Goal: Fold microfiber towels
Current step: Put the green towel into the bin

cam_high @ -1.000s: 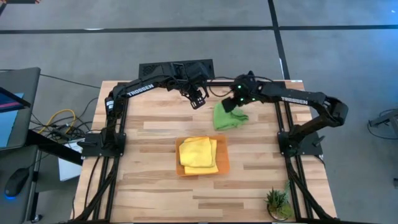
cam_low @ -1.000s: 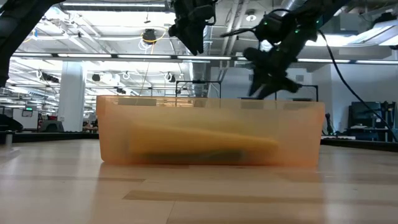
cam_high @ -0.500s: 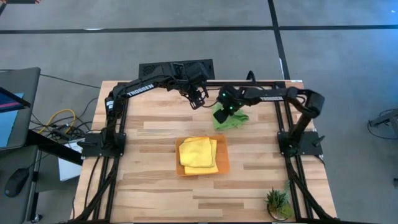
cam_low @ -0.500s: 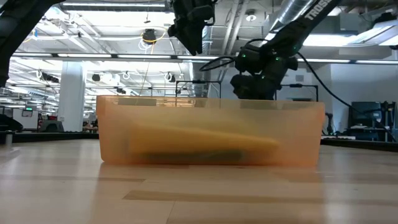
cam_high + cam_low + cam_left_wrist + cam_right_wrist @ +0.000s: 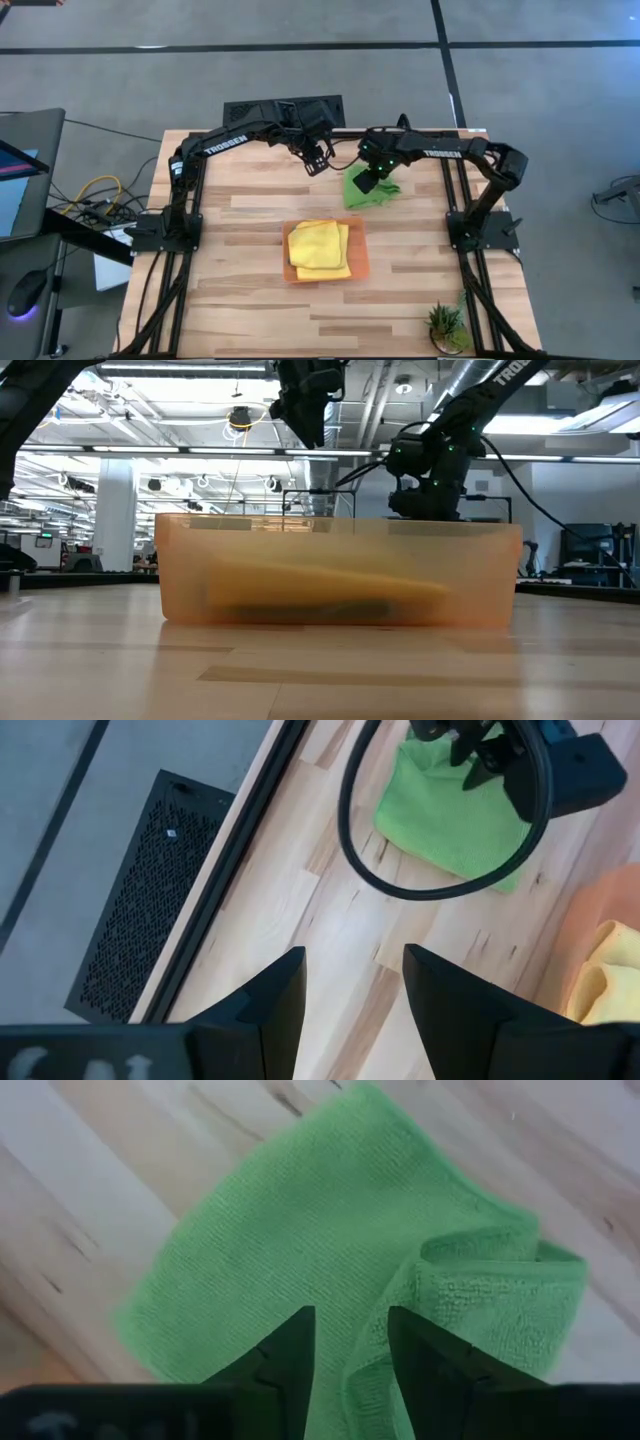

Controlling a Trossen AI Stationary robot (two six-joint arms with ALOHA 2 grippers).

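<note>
Above lime green towel (image 5: pixel 362 191) I see right gripper (image 5: pixel 368 184), fingers parted, holding nothing (cloth partly folded). Left gripper (image 5: pixel 317 160) hovers nearby, open, empty.

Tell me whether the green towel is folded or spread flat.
Partly folded, untidily. The lime green towel lies on the table with one corner doubled over into a rumpled flap; the right gripper hovers open above it.

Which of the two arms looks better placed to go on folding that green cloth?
The right one. The right gripper hangs open directly over the lime green towel, while the left gripper waits off beside it.
</note>
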